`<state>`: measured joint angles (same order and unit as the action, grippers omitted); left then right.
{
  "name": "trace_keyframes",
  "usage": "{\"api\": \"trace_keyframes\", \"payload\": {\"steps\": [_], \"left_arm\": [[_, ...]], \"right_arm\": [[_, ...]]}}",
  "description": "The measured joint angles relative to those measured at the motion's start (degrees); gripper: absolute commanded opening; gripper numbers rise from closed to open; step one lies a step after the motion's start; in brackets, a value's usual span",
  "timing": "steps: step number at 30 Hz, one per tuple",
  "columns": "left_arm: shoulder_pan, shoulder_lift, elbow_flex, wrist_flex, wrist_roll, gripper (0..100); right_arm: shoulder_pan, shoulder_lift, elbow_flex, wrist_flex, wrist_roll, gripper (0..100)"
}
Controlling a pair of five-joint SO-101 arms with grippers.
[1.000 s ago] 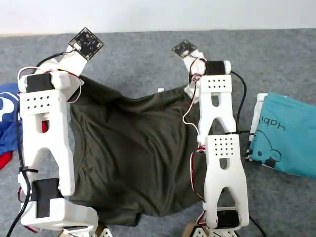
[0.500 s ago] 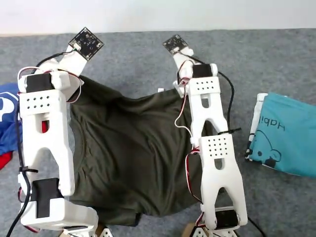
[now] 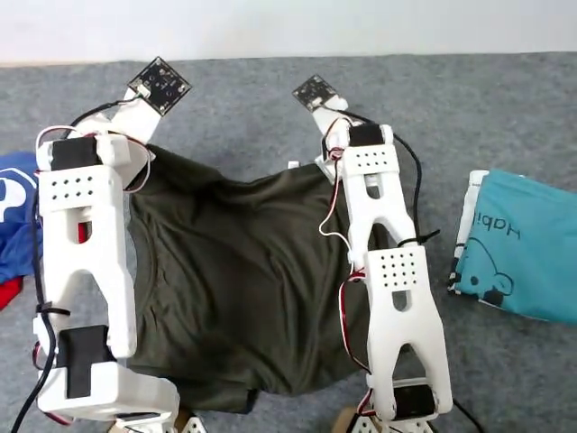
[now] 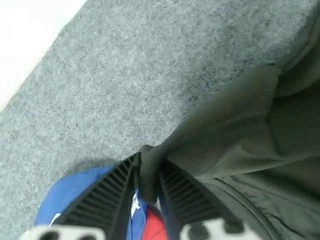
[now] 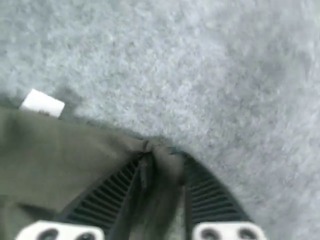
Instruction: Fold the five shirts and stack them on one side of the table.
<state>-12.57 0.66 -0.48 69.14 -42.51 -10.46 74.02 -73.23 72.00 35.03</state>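
Observation:
A dark olive shirt (image 3: 239,280) lies spread on the grey table between my two arms. My left gripper (image 4: 147,172) is shut on the shirt's far left corner (image 4: 235,130), the cloth pinched between its ribbed black fingers (image 4: 107,192). My right gripper (image 5: 160,165) is closing on the shirt's far right corner (image 5: 65,150), with a fold bunched between its fingers. A folded teal shirt (image 3: 523,248) lies at the right side of the table. A blue shirt (image 3: 13,212) with red cloth under it lies at the left edge, partly behind the left arm.
The grey felt table (image 3: 243,99) runs bare beyond the shirt to a white wall at the back. A small white tag (image 5: 42,104) sticks out at the olive shirt's far edge. Blue and red cloth (image 4: 75,190) sits under the left gripper.
The right arm has swung to the left to the shirt's corner. The left arm has barely shifted.

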Motion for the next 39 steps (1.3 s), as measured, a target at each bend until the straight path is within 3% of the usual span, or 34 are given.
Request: {"api": "trace_keyframes", "payload": {"steps": [9, 15, 30, 39], "left_arm": [[0.0, 0.0, -0.3, 0.0, 0.2, 0], [0.0, -0.7, -7.1, 0.0, 6.9, 0], [0.0, -15.5, -25.7, 0.0, 19.1, 0], [0.0, -24.8, -34.1, 0.0, 20.7, 0]], "right_arm": [[-0.3, -0.3, -6.5, 6.5, 2.5, 1.0], [-1.1, -4.8, -18.7, 14.9, 2.5, 1.0], [-1.1, -33.3, -19.9, 27.6, 2.5, 1.0], [-0.2, -53.3, -20.2, 28.6, 0.5, 1.0]]}}
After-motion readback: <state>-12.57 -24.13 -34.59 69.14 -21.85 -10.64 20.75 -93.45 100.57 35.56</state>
